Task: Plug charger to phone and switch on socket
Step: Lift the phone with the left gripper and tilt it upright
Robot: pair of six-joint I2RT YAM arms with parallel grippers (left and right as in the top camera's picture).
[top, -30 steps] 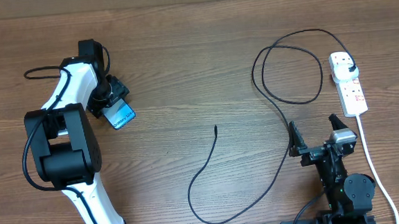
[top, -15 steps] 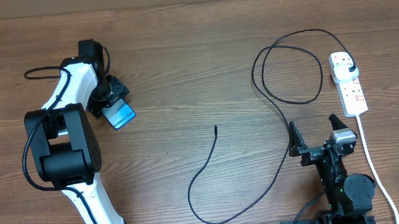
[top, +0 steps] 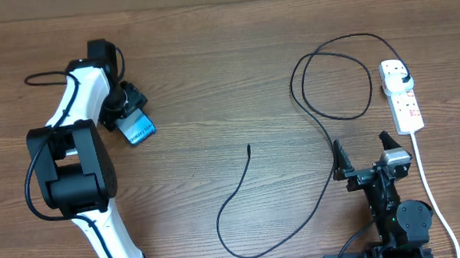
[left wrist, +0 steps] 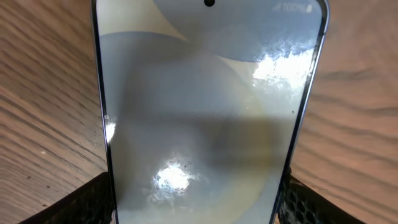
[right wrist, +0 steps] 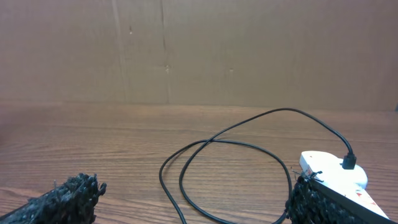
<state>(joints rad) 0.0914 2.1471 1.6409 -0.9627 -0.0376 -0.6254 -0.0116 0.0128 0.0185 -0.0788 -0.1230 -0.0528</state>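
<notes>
My left gripper (top: pixel 131 120) holds the phone (top: pixel 140 133); the charger tip (top: pixel 248 148) lies well apart, toward my open right gripper (top: pixel 360 142).

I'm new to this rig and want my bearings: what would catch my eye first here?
The lit phone, clamped in the left gripper at the left of the table, stands out most. Next is the black charger, looping from the white socket at the right edge to a loose tip mid-table. The right gripper sits open and empty near the front.

Blue-screened phone (top: pixel 139 132) far left; black charger (top: pixel 292 85) plugged into white socket (top: pixel 404 102), right.
</notes>
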